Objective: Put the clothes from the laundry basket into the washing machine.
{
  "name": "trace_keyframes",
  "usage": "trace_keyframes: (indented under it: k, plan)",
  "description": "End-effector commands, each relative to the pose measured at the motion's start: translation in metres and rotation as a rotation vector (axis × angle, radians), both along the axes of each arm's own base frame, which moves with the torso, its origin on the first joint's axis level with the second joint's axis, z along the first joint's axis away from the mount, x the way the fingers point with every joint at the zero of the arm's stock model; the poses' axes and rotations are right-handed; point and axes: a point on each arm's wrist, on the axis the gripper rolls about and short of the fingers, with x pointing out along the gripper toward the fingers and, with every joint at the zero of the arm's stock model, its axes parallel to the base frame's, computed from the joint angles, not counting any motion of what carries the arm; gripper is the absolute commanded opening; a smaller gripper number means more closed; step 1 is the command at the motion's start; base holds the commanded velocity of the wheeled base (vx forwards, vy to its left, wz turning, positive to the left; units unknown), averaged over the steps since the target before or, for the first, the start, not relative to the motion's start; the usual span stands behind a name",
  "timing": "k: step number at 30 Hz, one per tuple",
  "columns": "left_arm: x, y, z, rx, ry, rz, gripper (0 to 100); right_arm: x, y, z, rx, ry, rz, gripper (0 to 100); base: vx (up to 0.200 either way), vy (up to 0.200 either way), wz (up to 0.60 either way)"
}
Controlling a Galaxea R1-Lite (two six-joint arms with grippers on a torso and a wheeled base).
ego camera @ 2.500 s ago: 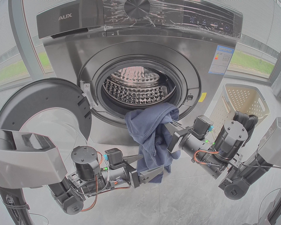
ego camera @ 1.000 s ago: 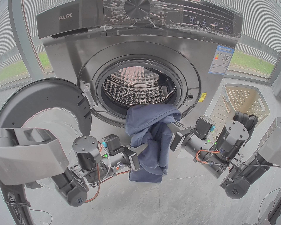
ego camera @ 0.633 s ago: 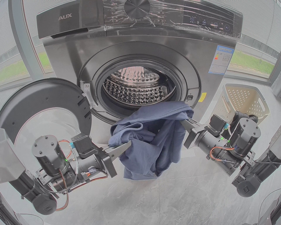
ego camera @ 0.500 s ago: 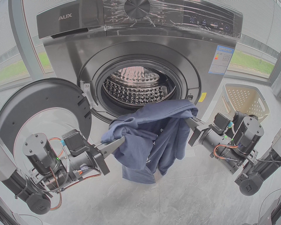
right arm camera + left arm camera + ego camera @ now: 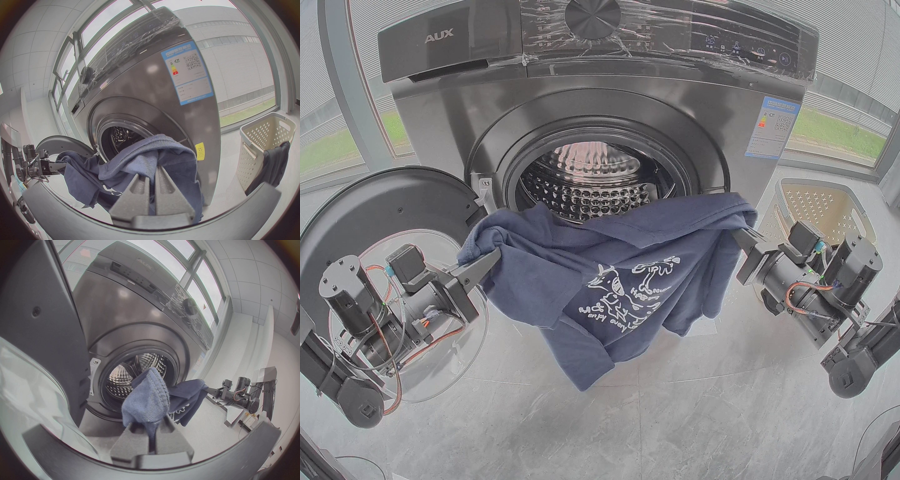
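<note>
Head, shirt: the navy shirt (image 5: 612, 275) hangs spread between both grippers in front of the washer (image 5: 600, 100) mouth. Its white print faces out and its hem dangles above the floor (image 5: 687, 412) without touching it.
Head, left gripper: the left gripper (image 5: 487, 259) is pinched closed on one shirt corner, just in front of the open door (image 5: 381, 212). Its tips are buried in cloth.
Head, right gripper: the right gripper (image 5: 740, 236) is clamped on the opposite corner, its tips wrapped in fabric, near the basket (image 5: 825, 200).
Head, hidden: the shirt covers the lower rim of the drum (image 5: 594, 178), and the right arm cuts off the basket's front.
Head, room: the upper half of the drum opening shows above the shirt's top edge.
Left wrist, grip: the fingers meet on a bunched fold, and the cloth blocks the middle of the drum.
Left wrist, edge: the door stands close alongside.
Right wrist, grip: the fingers are pressed together with shirt between them, and the fabric hides the lower opening.
Right wrist, basket: a dark garment (image 5: 275, 165) drapes over its rim. What lies deeper inside cannot be made out.
</note>
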Motion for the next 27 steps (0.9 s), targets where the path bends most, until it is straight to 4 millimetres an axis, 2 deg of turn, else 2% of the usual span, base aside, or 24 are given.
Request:
trace_keyframes:
  k: [1, 10, 16, 20, 27]
  plan:
    - [0.005, 0.009, 0.004, -0.005, -0.020, 0.032, 0, -0.001, -0.012, 0.009, 0.007, -0.031, -0.029, 0, 0.000, 0.000, 0.00]
    - [0.006, 0.015, 0.011, -0.011, -0.052, 0.052, 0, -0.011, -0.022, 0.009, -0.028, -0.028, -0.040, 0, 0.000, 0.000, 0.00]
    - [-0.008, 0.018, 0.026, -0.019, -0.110, -0.002, 0, -0.013, -0.024, 0.002, -0.053, -0.005, -0.050, 0, 0.000, 0.000, 0.00]
    - [-0.011, 0.018, 0.029, -0.017, -0.121, -0.009, 0, -0.011, -0.026, 0.003, -0.066, -0.009, -0.069, 0, 0.000, 0.000, 0.00]
    - [-0.007, 0.026, 0.025, -0.004, -0.108, 0.025, 0, -0.004, -0.048, 0.002, -0.081, -0.009, -0.153, 0, 0.000, 0.000, 0.00]
